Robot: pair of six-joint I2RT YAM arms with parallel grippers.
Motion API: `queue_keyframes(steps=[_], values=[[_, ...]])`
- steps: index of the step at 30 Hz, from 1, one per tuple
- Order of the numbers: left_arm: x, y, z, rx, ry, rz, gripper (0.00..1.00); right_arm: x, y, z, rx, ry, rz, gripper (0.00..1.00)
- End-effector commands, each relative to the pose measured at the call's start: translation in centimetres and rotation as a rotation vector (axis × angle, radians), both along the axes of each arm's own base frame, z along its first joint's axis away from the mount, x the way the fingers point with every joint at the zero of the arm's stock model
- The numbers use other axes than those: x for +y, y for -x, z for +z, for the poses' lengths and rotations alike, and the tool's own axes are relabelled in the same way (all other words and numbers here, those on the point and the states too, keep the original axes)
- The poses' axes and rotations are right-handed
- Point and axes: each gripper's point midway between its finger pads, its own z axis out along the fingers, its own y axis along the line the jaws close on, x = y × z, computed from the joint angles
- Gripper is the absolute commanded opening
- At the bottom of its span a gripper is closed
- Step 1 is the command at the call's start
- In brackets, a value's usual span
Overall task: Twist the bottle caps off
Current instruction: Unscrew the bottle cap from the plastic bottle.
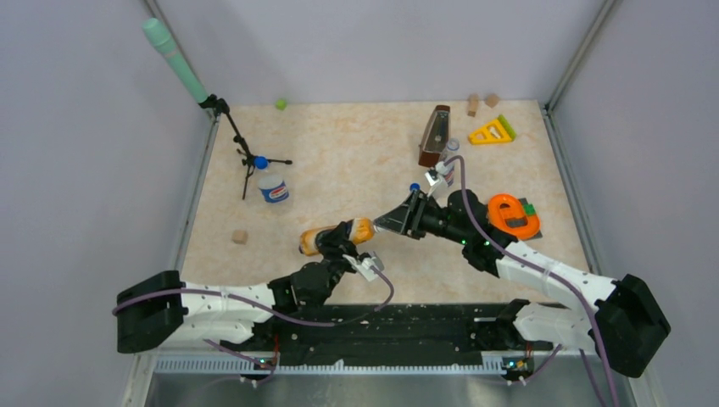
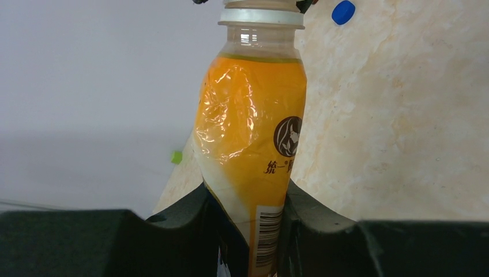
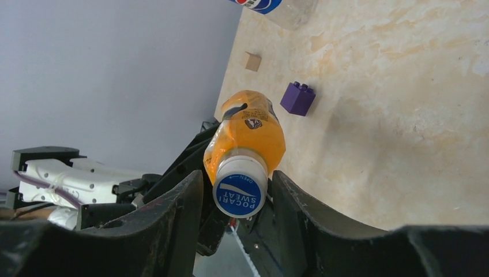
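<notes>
Cap front and centre: pale white-blue bottle cap, Pocari Sweat lettering facing the right wrist camera, screwed onto the neck of the orange bottle. Bottle up off the table, lying roughly level between the two arms, cap end toward the right arm.

Left gripper clamped narrow around the lower body of that bottle, barcode end sunk between the black fingers, label crinkled above the grip.

Right gripper straddling the cap, one finger either side, spaced just wider than the cap itself. Sliver of dark gap showing on one side. Other side very close, cannot tell touching from not.

Down on the marbled surface: dark blue cap lying loose, just beyond the right gripper in the overhead view. Another dark blue cap over by the tripod, on top of a clear bottle with a blue label.

Purple cube on the table near the held bottle's base end in the right wrist view. Small wooden block further off, well apart from both grippers.
</notes>
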Motion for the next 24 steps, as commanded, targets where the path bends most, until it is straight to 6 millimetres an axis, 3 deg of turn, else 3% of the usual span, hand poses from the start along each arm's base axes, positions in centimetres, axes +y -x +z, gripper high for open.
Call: queue_keyframes(steps=[1,8,12,16,24], values=[[-0.5,-0.3,2.6,-0.029,0.097,0.015,0.0,0.6,0.4,2.7,-0.073,-0.032,0.04,0.46],[-0.8,-0.3,2.5,-0.019,0.098,0.006,0.0,0.6,0.1,2.8,-0.108,-0.036,0.031,0.08],[-1.5,0.2,2.1,0.029,0.1,-0.039,0.0,0.0,0.2,2.3,-0.186,0.039,0.047,0.05],[-3.1,1.1,0.6,0.205,0.11,-0.142,0.0,-1.2,0.5,2.7,-0.317,0.087,0.05,0.03],[-3.9,3.3,2.1,0.514,0.304,-0.419,0.0,-2.0,3.3,3.1,-0.487,0.1,0.176,0.01]])
